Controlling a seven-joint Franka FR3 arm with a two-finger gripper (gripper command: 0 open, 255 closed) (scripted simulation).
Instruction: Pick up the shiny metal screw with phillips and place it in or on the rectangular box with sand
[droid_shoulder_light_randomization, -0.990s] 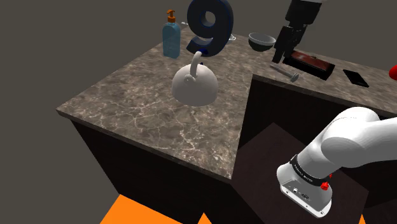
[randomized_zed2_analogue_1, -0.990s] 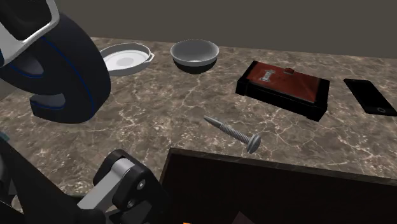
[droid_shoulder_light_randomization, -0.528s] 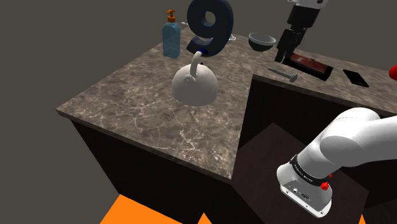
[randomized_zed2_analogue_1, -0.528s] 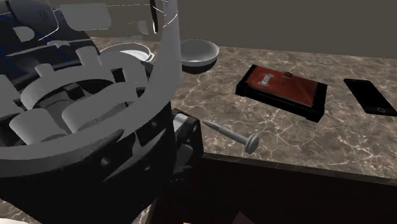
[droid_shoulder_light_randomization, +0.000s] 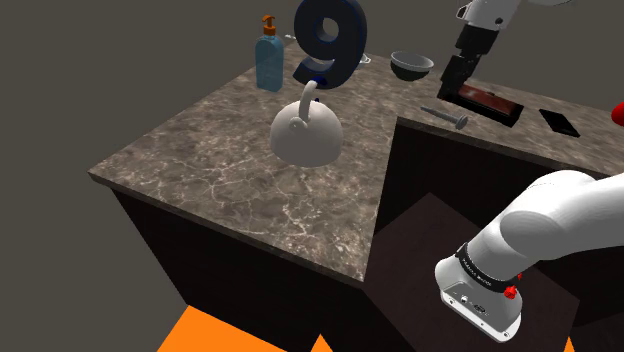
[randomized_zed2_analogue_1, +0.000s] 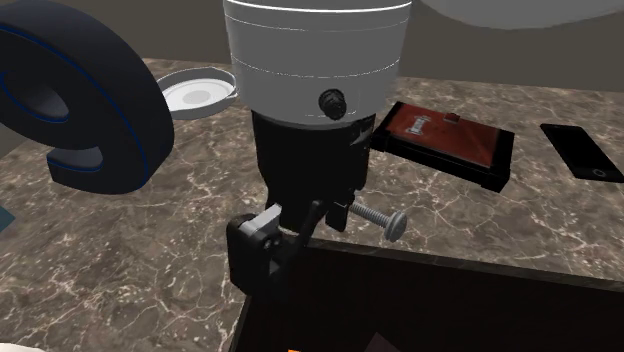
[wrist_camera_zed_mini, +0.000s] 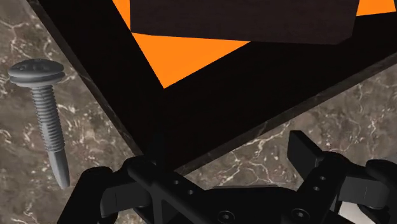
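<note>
Approach step: gripper empty, fingers spread wide, hanging over the counter's edge.

Nothing sits between the black fingers and they touch nothing. The grey metal screw lies flat on the marbled countertop, just beside the hand but outside the gap, past one finger. In the second exterior view the gripper covers the screw's tip, and its head shows at the gripper's right. By my reading, the next move calls for shifting sideways until the shank lies between the fingers and crosswise to them, then lowering and closing. The black rectangular box, with its reddish-brown filling, waits farther back on the same counter, near the screw.
</note>
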